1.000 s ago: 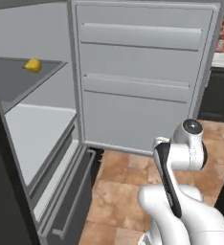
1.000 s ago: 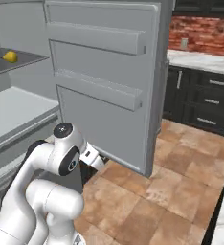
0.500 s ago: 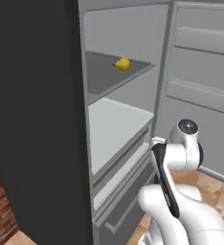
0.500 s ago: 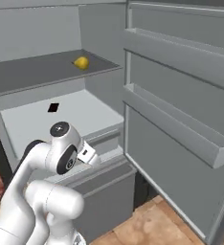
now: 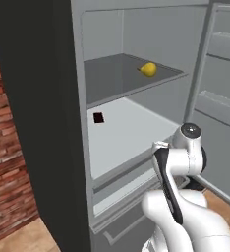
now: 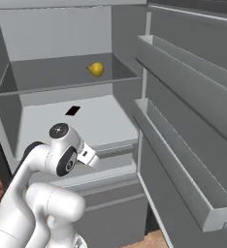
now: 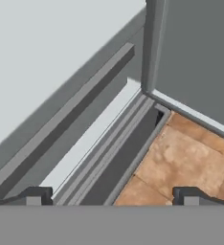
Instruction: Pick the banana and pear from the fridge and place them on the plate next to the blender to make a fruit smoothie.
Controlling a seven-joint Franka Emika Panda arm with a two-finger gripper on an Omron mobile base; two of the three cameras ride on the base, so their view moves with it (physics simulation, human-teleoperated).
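Fridge (image 5: 48, 123) w/ door swung wide, dark outer side at left of left base view; interior w/ pale grey shelves and drawers. Taken as landmark for all below.

Door (image 6: 183, 145) w/ shelved inner face, at right of fridge interior in right base view; shelves w/o visible contents.

Arm folded low in front of fridge drawers, wrist level w/ drawer fronts, well below upper shelf.

Upper shelf (image 5: 117, 78) of fridge: carries one small rounded yellow fruit, judged pear (image 5: 148, 69), toward back right corner, resting on shelf, untouched. Same fruit at (image 6: 96, 69).

Small dark square (image 5: 98, 117) flat on white shelf below; nature unclear.

Gripper (image 7: 109, 195) aimed down at fridge base and tiled floor (image 7: 181, 162), fingers (image 7: 35, 195) spread wide, nothing between them.

Progress, judged: early stage. Fridge opened and approached; no fruit picked. Remaining: raise hand to upper shelf, take pear, carry to plate by blender; same for banana.
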